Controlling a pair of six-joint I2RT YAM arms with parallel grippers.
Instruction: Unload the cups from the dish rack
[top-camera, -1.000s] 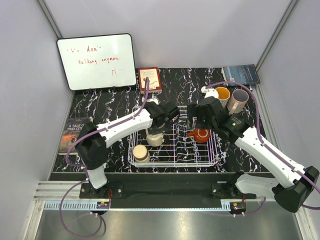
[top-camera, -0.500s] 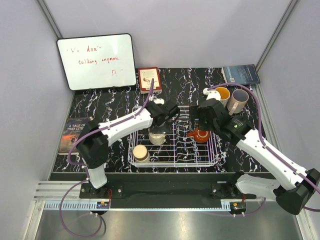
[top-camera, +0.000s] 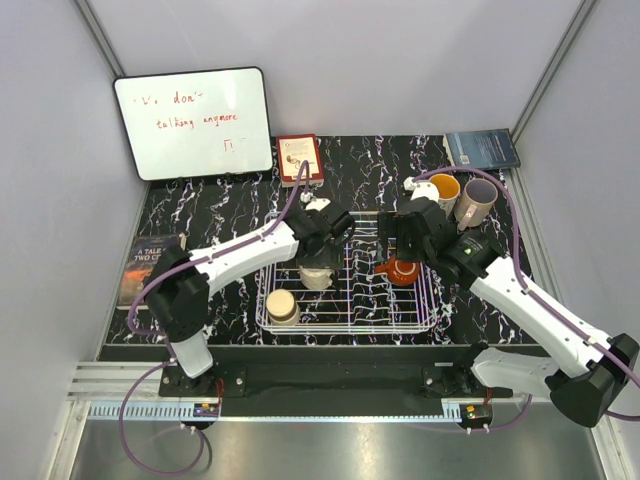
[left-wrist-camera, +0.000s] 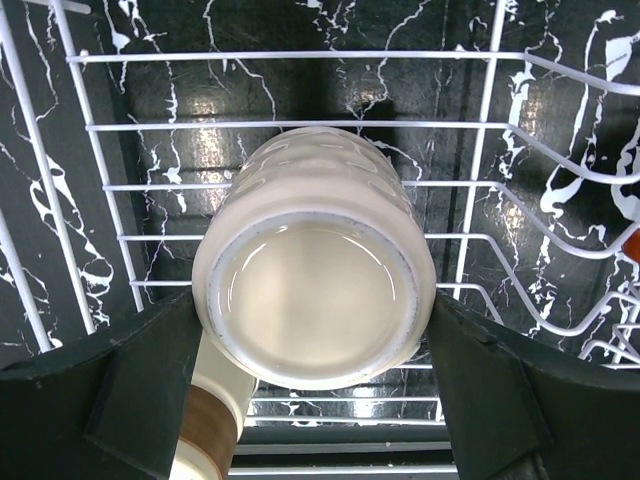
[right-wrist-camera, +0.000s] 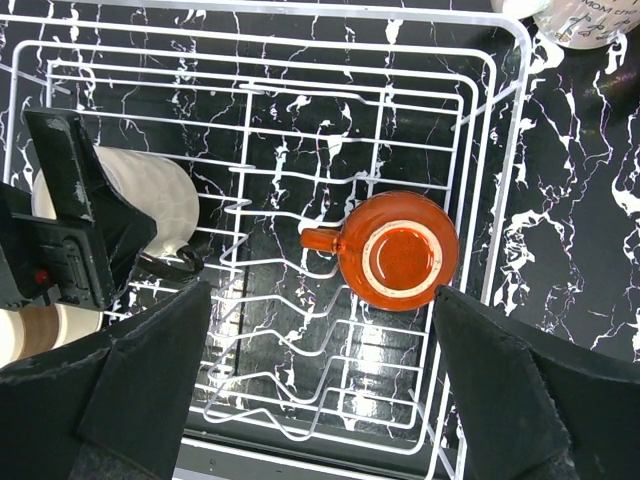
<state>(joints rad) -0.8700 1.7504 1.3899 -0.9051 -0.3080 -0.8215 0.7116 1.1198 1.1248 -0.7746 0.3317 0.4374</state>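
The white wire dish rack (top-camera: 430, 300) sits mid-table. My left gripper (top-camera: 318, 262) is shut on an upside-down cream cup (left-wrist-camera: 315, 290), its fingers (left-wrist-camera: 150, 385) pressed to both sides, over the rack's left half. A cream cup with a brown band (top-camera: 282, 305) stands at the rack's near left, also in the left wrist view (left-wrist-camera: 215, 430). The reddish-brown mug (right-wrist-camera: 398, 250), upside down with its handle to the left, sits in the rack's right side. My right gripper (right-wrist-camera: 320, 380) is open and empty above it. A white cup (top-camera: 445, 188) with an orange inside and a pinkish-beige cup (top-camera: 477, 200) stand outside the rack, back right.
A whiteboard (top-camera: 193, 122) leans at the back left. A red book (top-camera: 299, 157) lies behind the rack, a blue book (top-camera: 482, 148) at the back right, and a dark book (top-camera: 145, 268) at the left edge. Rack wires (right-wrist-camera: 300, 330) rise under my right gripper.
My left gripper has settled lower around the cream cup, which shifted slightly right. My right gripper edged a little left over the reddish-brown mug.
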